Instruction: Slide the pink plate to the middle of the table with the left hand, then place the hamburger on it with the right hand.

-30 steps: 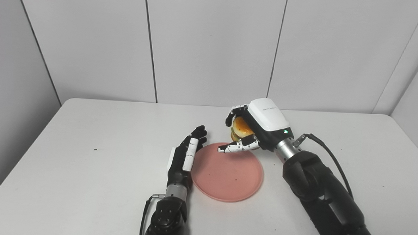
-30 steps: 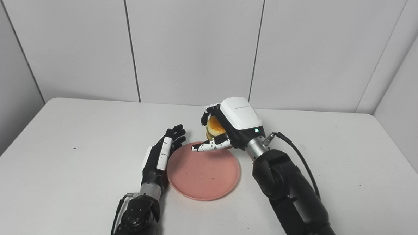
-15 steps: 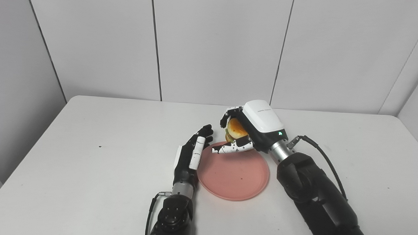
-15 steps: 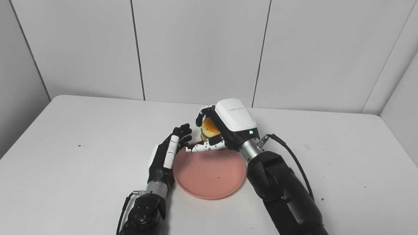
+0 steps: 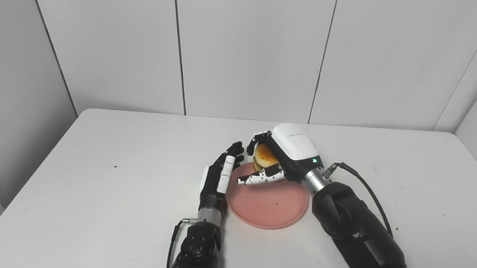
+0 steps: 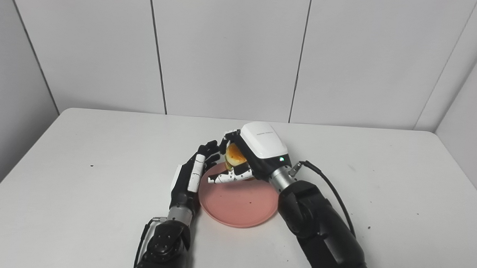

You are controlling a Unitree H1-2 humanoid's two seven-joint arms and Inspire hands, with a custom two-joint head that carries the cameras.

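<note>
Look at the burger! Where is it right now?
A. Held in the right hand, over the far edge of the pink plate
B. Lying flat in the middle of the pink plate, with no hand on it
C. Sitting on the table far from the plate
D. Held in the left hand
A: the right hand is closed around the hamburger above the far rim of the pink plate, while the left hand stands open beside the plate.

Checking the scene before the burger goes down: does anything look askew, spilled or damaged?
Nothing stands out. The pink plate lies flat, the hamburger is whole in the right hand, and the left hand stands open beside the plate's rim.
</note>
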